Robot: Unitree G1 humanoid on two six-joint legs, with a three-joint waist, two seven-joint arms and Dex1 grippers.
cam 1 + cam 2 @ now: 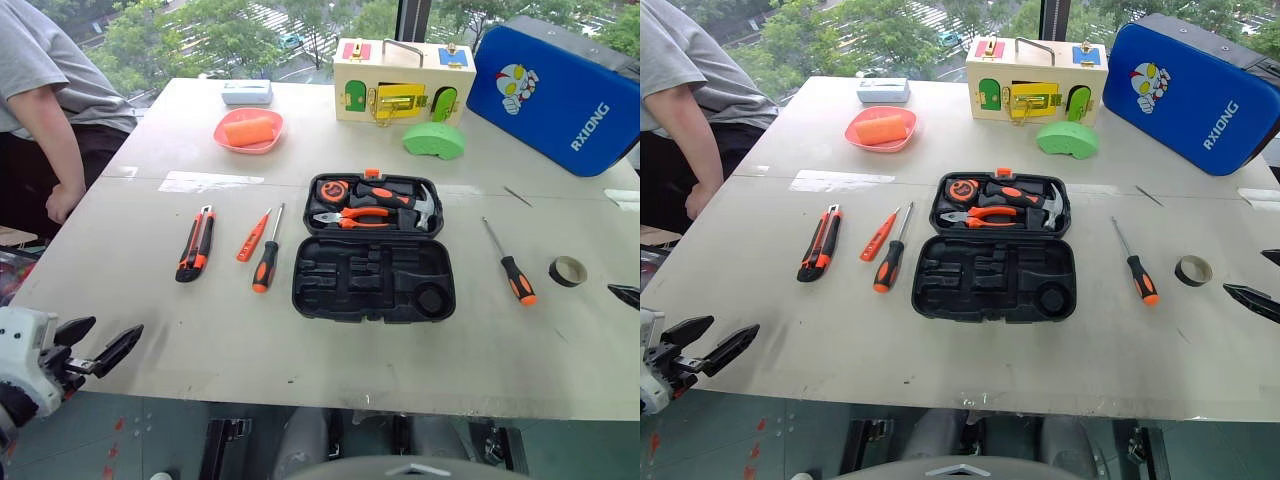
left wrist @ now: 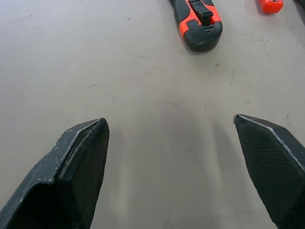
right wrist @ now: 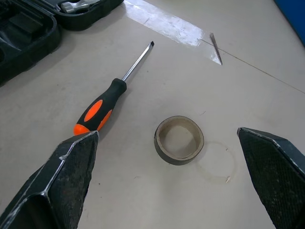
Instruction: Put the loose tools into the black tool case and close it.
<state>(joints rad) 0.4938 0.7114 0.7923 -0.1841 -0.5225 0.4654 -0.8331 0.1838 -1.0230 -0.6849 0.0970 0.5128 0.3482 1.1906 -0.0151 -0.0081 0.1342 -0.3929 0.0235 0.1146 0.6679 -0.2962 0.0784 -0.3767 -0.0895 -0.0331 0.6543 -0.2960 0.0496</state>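
Both hands open and empty, poised at the surface's near corners.
Right hand [image 3: 167,181] faces the tape roll [image 3: 179,139] and a screwdriver [image 3: 102,109], left hand [image 2: 169,167] the utility knife [image 2: 198,21]; the tool case [image 1: 372,255] lies open between, recesses ready.
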